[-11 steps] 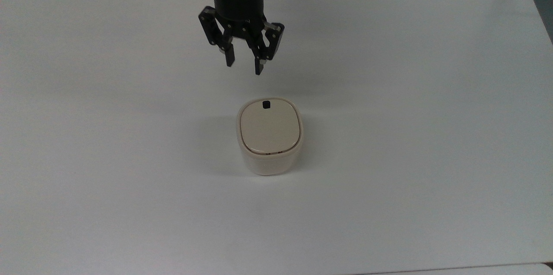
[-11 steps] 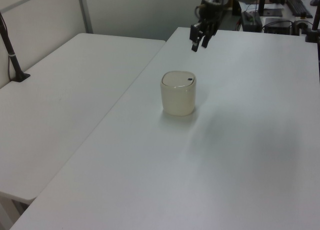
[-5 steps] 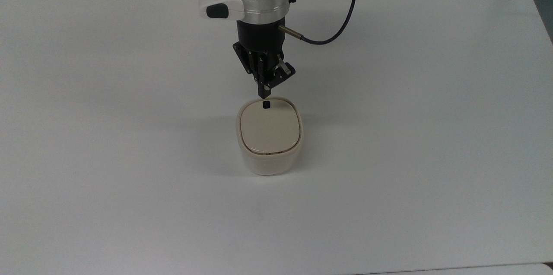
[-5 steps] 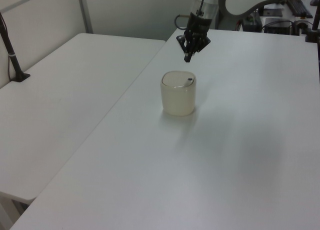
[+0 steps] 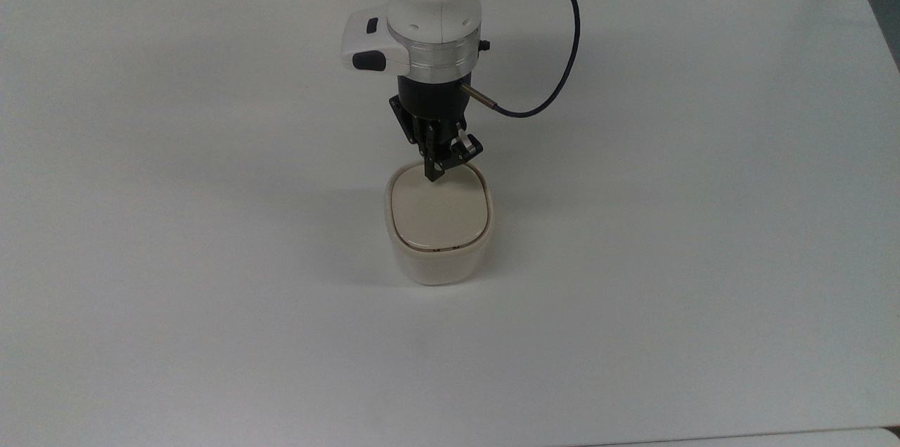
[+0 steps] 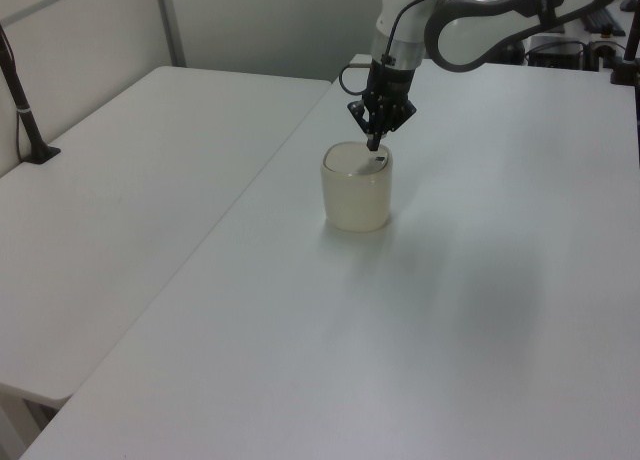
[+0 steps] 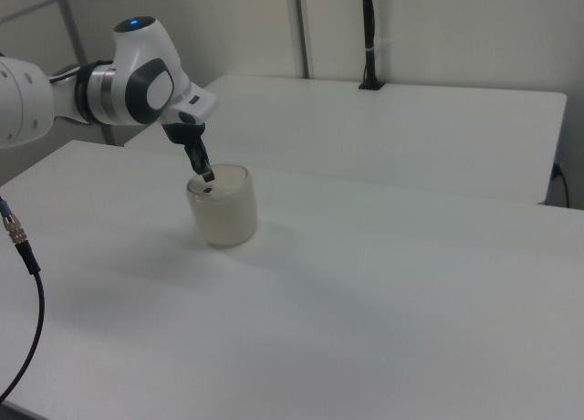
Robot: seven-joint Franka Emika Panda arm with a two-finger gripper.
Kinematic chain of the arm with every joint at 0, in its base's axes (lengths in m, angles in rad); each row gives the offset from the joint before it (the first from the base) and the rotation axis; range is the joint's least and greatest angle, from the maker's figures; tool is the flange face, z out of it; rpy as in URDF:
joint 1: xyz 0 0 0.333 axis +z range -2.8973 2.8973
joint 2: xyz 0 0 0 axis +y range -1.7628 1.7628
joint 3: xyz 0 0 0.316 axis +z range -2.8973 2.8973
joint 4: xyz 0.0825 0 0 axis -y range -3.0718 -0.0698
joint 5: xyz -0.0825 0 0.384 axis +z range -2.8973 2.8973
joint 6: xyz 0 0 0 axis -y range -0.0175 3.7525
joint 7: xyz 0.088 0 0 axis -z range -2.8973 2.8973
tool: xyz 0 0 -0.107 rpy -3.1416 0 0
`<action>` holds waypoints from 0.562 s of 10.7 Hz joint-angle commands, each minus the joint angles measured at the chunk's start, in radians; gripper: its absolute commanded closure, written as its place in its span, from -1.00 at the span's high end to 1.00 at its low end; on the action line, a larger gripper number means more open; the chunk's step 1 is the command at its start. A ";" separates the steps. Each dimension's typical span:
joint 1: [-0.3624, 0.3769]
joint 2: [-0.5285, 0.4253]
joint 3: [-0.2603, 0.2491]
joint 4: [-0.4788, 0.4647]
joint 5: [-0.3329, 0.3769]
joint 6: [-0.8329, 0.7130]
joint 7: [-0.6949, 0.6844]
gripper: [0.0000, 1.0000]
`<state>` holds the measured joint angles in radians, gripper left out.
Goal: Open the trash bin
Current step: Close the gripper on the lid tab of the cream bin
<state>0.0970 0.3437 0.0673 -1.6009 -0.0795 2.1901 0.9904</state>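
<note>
Open surface [image 5: 668, 257] is seen on all sides of the trash bin [image 5: 439, 261] at the top view's centre; access from the upper centre is blocked by the gripper [image 5: 434, 176] over the lid's far edge.

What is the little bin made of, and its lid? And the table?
The trash bin looks like smooth cream plastic: rounded, seamless walls with a soft sheen. Its lid seems a matte beige plastic, flat and even. The table has a plain white, dull-finished top, probably laminate, though that is a guess.
</note>
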 commanded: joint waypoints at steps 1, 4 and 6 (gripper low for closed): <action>0.015 0.023 -0.001 -0.010 -0.020 0.023 0.027 -1.00; 0.021 0.047 -0.001 -0.010 -0.039 0.023 0.028 -1.00; 0.012 0.028 -0.001 0.001 -0.032 0.020 0.025 -1.00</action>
<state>0.1065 0.3700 0.0675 -1.5994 -0.1049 2.1909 0.9913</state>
